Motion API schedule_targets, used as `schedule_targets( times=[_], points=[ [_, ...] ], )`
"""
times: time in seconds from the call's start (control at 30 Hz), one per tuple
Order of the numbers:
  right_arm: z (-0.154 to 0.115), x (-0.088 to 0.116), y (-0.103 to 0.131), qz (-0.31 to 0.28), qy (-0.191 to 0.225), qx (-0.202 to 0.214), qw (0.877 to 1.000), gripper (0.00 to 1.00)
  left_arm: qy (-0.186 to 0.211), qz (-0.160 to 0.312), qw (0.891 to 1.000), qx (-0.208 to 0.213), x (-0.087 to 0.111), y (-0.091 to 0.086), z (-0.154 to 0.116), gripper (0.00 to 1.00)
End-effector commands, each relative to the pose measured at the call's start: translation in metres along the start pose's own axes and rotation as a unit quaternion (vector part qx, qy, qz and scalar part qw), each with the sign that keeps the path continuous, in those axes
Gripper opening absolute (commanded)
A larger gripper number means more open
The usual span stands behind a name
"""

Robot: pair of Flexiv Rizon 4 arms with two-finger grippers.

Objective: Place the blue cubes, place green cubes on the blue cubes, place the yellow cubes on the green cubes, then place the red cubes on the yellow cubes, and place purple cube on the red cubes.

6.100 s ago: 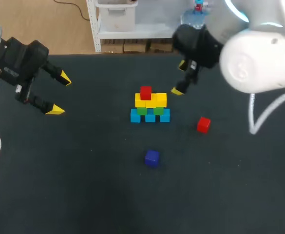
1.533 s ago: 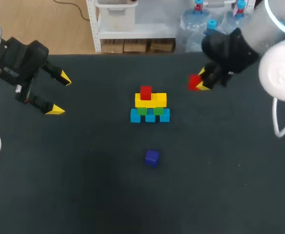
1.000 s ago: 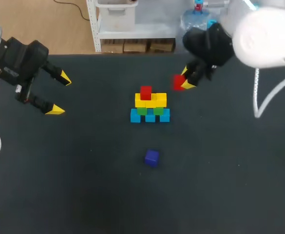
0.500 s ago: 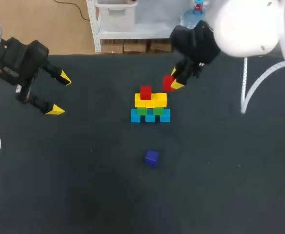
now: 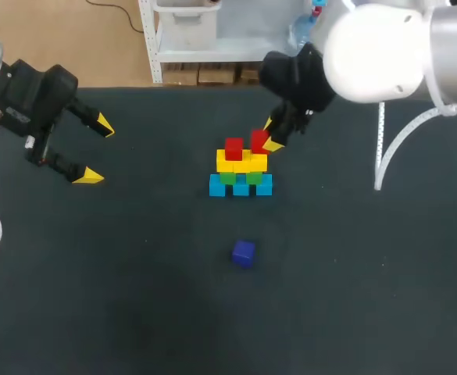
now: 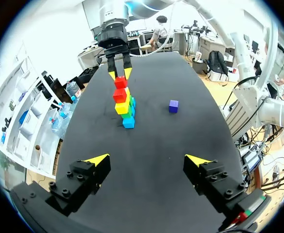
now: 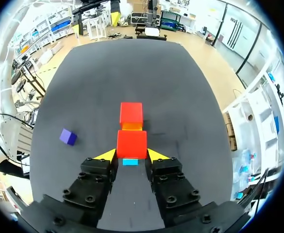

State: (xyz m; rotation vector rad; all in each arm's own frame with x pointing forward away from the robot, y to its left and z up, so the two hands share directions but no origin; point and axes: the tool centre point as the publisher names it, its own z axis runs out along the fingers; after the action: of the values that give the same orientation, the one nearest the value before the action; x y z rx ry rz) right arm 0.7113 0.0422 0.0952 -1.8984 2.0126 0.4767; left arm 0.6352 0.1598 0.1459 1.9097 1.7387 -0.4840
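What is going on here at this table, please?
The right gripper is shut on a red cube and holds it beside the other red cube, just over the yellow cubes. Under them lie the green cubes and blue cubes. The purple cube sits alone on the table; the left gripper hangs open off to the side.

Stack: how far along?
Done: blue cubes, green cubes and yellow cubes are stacked, with one red cube on top. In hand: right gripper shut on second red cube, beside the first. Left: release it, then the purple cube, lying on the table.
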Motion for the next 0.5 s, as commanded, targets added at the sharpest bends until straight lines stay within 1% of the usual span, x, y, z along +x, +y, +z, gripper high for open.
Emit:
schedule_targets(
  times=[0.03, 0.5],
  points=[
    [0.0040, -0.0032, -0.0006, 0.000, 0.000, -0.002, 1.000, 0.00, -0.002, 0.001, 1.000, -0.001, 0.0012, -0.0005, 0.0001, 1.00],
    [0.0116, -0.0083, 0.0001, -0.002, 0.000, -0.010, 1.000, 0.00, -0.002, 0.001, 1.000, -0.001, 0.0012, -0.0005, 0.0001, 1.00]
  ],
)
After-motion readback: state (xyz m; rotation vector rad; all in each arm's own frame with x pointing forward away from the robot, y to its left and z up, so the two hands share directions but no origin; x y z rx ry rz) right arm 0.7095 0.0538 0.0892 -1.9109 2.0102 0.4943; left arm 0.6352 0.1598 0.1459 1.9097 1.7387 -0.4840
